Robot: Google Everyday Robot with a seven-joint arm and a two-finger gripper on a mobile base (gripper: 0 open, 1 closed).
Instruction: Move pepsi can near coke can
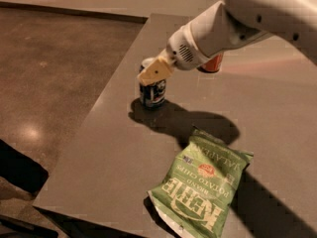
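The pepsi can (152, 94) is dark blue with a silver top and stands upright near the table's left edge. My gripper (151, 73) is over its top, a tan finger (156, 71) lies against the rim, and the fingers are shut on the can. The can is at or just above the table surface; I cannot tell which. The coke can (212, 64) is orange-red and stands farther back and to the right, with its upper part hidden behind my white arm (223, 29).
A green potato chip bag (200, 187) lies flat at the table's front. The grey table (99, 167) has its left edge close to the pepsi can, with brown floor (49, 73) beyond. The arm's shadow falls between can and bag.
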